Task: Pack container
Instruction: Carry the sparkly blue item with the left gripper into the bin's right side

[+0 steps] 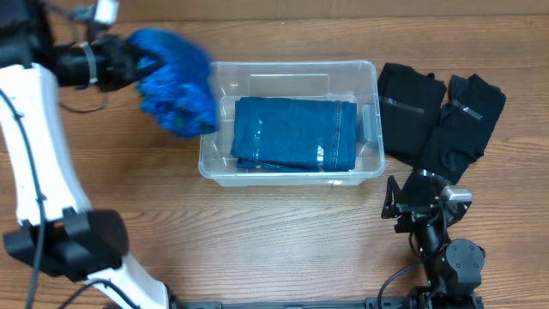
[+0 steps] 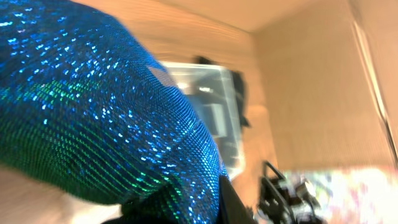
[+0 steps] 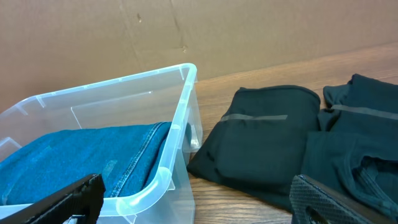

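The clear plastic container (image 1: 369,94) stands mid-table with folded blue jeans (image 1: 294,133) inside; it also shows in the right wrist view (image 3: 174,155) and, blurred, in the left wrist view (image 2: 214,93). My left gripper (image 1: 137,62) is shut on a shiny blue sequined garment (image 1: 177,83) and holds it in the air just left of the container. The garment covers the left part of the left wrist view (image 2: 93,112) and hides the fingers. My right gripper (image 1: 403,209) is open and empty, low at the front right, near the container's front right corner.
Two folded black garments (image 1: 412,107) (image 1: 463,124) lie on the table right of the container, also seen in the right wrist view (image 3: 267,137). A cardboard wall (image 3: 186,31) stands behind the table.
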You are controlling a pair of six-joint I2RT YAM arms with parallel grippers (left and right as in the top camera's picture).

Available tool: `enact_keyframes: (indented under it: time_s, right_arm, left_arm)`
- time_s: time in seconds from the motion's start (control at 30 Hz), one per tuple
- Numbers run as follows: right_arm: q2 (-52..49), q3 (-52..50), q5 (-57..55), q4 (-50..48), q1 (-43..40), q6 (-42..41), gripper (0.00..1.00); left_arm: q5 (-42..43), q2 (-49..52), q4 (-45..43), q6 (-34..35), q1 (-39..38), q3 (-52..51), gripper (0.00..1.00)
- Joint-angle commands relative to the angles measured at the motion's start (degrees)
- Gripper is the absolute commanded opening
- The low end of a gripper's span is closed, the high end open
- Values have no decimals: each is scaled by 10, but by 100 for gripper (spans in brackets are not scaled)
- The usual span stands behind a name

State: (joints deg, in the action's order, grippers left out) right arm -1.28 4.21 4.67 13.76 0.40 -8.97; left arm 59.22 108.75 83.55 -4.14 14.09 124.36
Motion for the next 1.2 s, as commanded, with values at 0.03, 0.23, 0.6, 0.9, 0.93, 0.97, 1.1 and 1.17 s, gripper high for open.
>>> enact_keyframes:
  time_s: [0.03, 0.23, 0.6, 0.9, 0.93, 0.97, 1.1, 1.17]
  right_arm:
    - [3, -1, 1, -3, -2, -3, 100]
    - [3, -1, 1, -3, -2, -3, 100]
    - [3, -1, 1, -3, -2, -3, 100]
    - [3, -1, 1, -3, -2, -3, 100]
    - [3, -1, 1, -3, -2, -3, 100]
    - [3, -1, 1, -3, -2, -3, 100]
    - [3, -1, 1, -3, -2, -3, 100]
    - [3, -1, 1, -3, -2, -3, 100]
  left_arm:
    - [-66, -58, -112, 147, -156, 13, 4]
    - [-285, -41, -227, 307, -348, 13, 4]
    - [-427, 43, -281, 440, -493, 13, 4]
    - [-380, 147, -336, 359, -496, 13, 4]
    - [-363, 153, -343, 346, -494, 13, 4]
    - [-349, 157, -345, 340, -494, 13, 4]
    - [-342, 161, -310, 339, -493, 13, 4]
    - [-341, 161, -282, 342, -493, 13, 4]
